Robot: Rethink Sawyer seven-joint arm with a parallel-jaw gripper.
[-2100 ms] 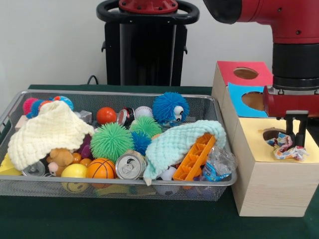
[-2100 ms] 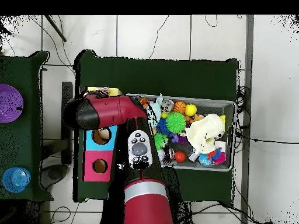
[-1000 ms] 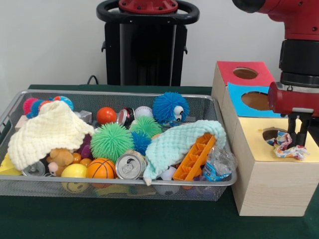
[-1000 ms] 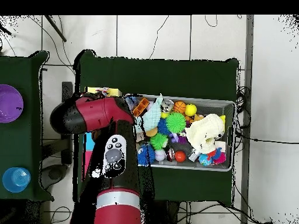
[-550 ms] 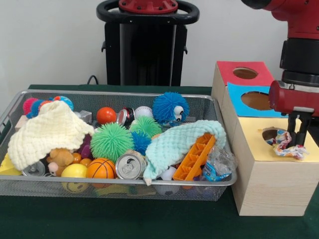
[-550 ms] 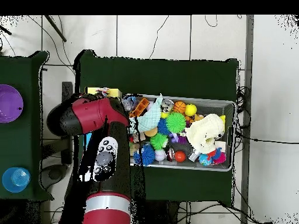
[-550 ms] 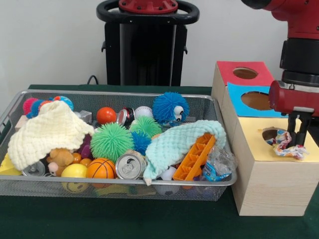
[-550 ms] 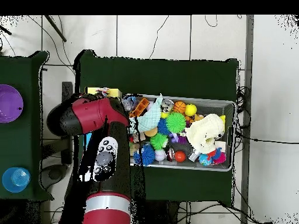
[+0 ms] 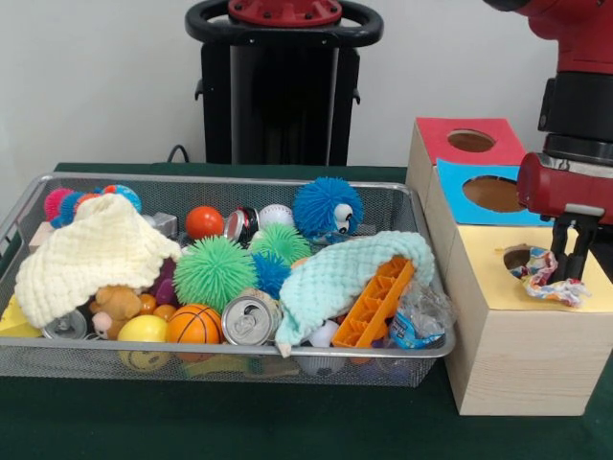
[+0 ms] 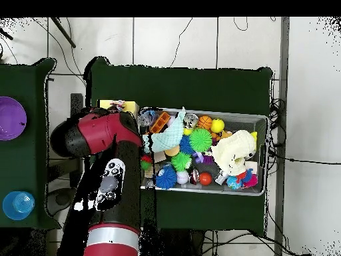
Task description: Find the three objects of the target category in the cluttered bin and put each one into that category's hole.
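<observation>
Claw: black claw (image 9: 578, 251) hangs under the red arm (image 9: 572, 105) over the yellow top of the wooden box; it is clenched, though it is seen from the side and the wrapper covers its tips.
Task thing: crumpled colourful wrapper (image 9: 546, 278) lies on the yellow panel (image 9: 522, 286), touching the edge of the round hole (image 9: 518, 257) and just under the claw; whether the claw grasps it does not show.
Box: wooden box (image 9: 508, 359) stands at the right end of the bench, just beside the bin; behind the yellow panel come a blue panel (image 9: 484, 192) and a red panel (image 9: 469, 140), each with its own hole.
Bin: wire mesh bin (image 9: 29, 206) fills the left and middle of the bench; inside are a cream cloth (image 9: 91, 251) at the left end, a mint cloth (image 9: 340, 273) beside an orange plastic piece (image 9: 375, 305) at the right end, a green spiky ball (image 9: 213, 271), a blue fuzzy ball (image 9: 327, 208), a small basketball (image 9: 192, 324) and a drinks can (image 9: 248, 320) against the front wall.
Surface: bench (image 9: 239, 422) has a dark green cover.
Room: in the overhead view the floor (image 10: 200, 40) is of pale tiles with cables on it; a second green table (image 10: 30, 143) holds a purple round thing (image 10: 11, 118) and a blue cup (image 10: 18, 205).
Open room: a bare green strip runs along the front edge of the bench, before the bin and the box.
</observation>
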